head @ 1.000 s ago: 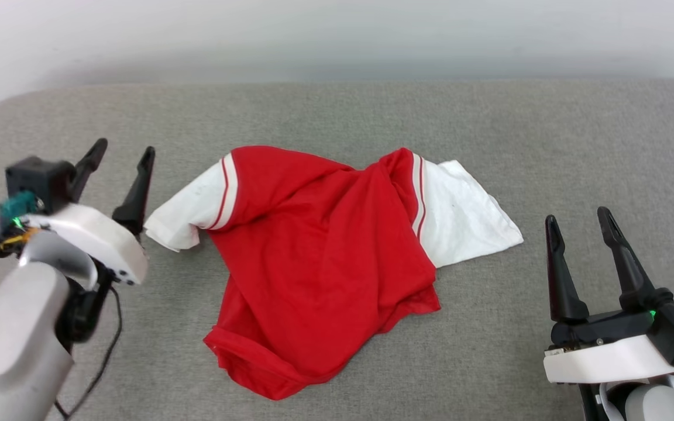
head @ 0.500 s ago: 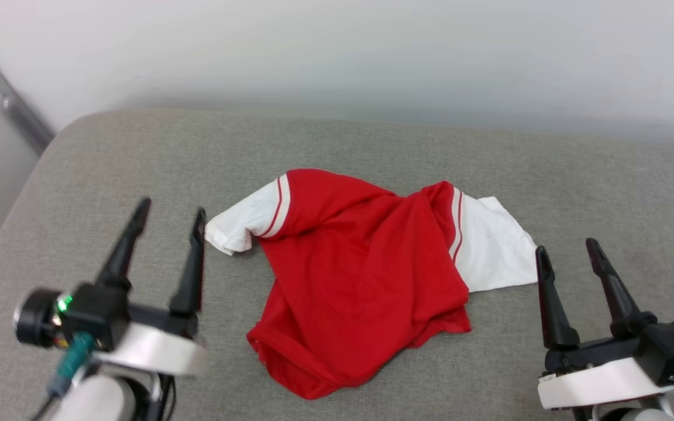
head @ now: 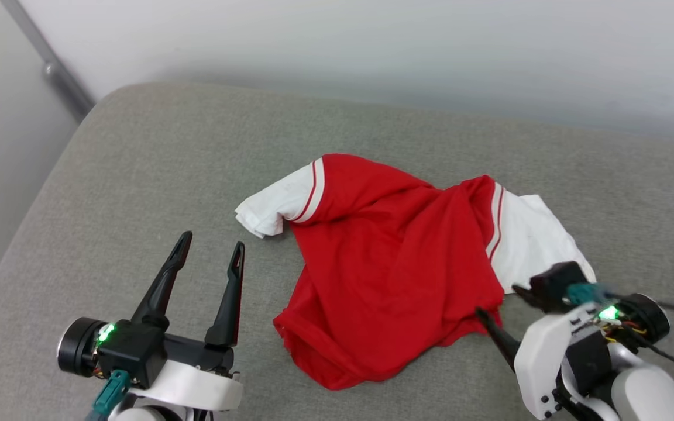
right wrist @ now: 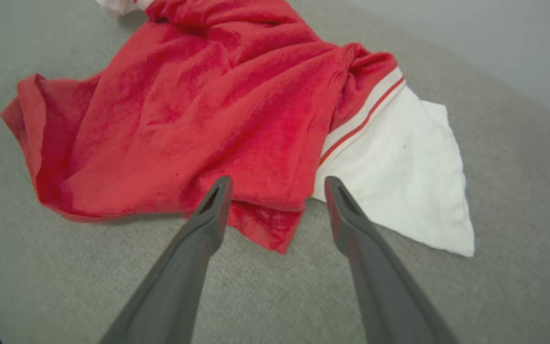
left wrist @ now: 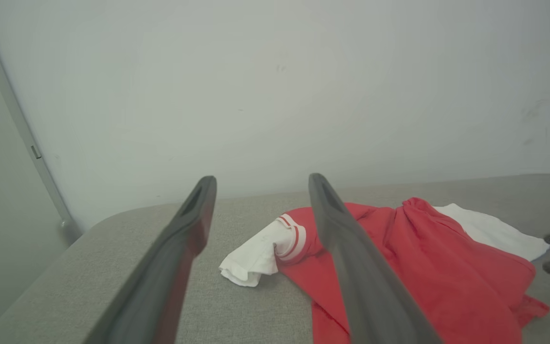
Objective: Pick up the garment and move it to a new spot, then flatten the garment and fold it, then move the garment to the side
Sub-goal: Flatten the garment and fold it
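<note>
The shirt [head: 395, 275] lies just far-left of the right gripper [right wrist: 275, 185], jaws apart; left gripper [head: 211, 242], also apart, stands farther off.

garment [head: 395, 275]: you see soft matt cloth, creased (red and white alike) | cushion [head: 138, 175]: grey woven fabric, slightly rough to your eye | wall [head: 372, 47]: smooth, matt | left gripper [head: 211, 248]: dark matt plastic fingers [head: 230, 292], smooth white plastic shell [head: 191, 389] with a slight sheen

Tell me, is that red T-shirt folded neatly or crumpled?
Crumpled: the T-shirt lies bunched on the grey cushion, its red body creased and draped over one white sleeve.
</note>
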